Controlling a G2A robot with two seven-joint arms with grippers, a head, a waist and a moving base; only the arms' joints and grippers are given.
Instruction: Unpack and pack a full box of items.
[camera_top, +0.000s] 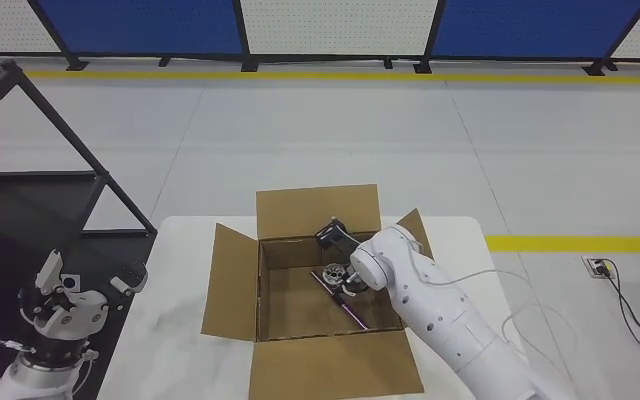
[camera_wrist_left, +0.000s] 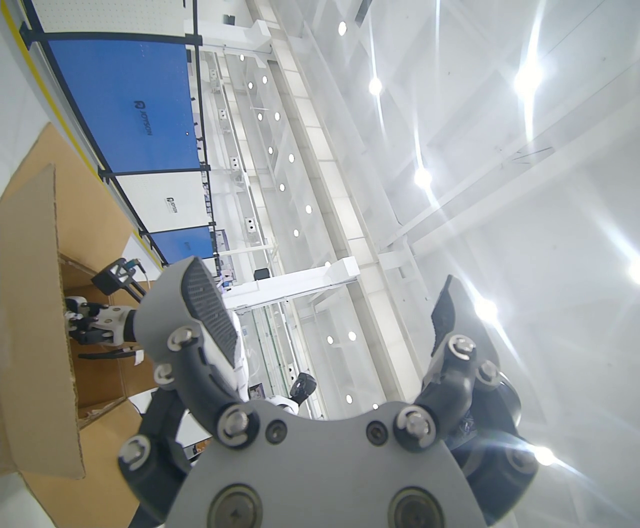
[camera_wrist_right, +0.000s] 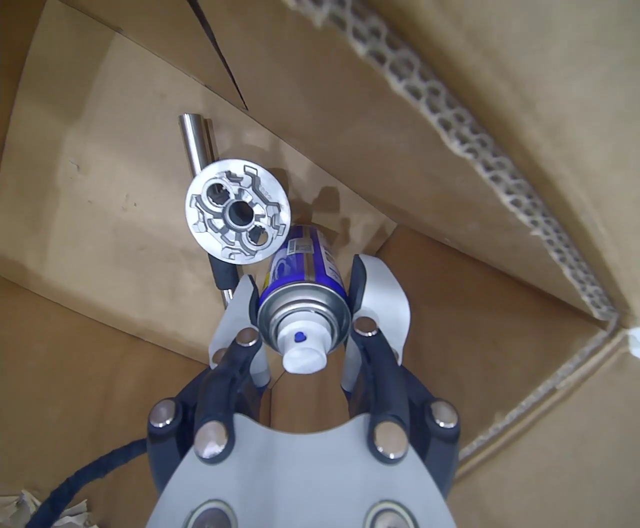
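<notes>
Left hand: my left hand (camera_top: 55, 300) sat off the left edge of the desk (camera_top: 170, 300), well apart from the box. In its wrist view the left hand's fingers (camera_wrist_left: 207, 300) pointed up at the ceiling, spread wide, with nothing between them.
Box: the cardboard box (camera_top: 230, 290) stood on the desk with all four flaps folded outward.
Loose items: a cast metal disc (camera_wrist_right: 238, 217) lay on the box floor, resting across a steel rod (camera_wrist_right: 192, 135). Some crumpled paper (camera_wrist_right: 15, 505) showed at one side.
Right hand: my right hand (camera_wrist_right: 302, 275) was down inside the box, closed on a blue spray can (camera_wrist_right: 300, 260).
Spray can: it sat between the two fingers, just beside the disc, with its white nozzle toward the wrist. I could not tell whether its base touched the box floor.
Progress: I judged the job to be early or mid-way. The can was gripped inside the box, and I could not say whether it was going in or coming out.
Left to do: the disc and rod lay ungripped in the box, so those items at least were left to handle.
</notes>
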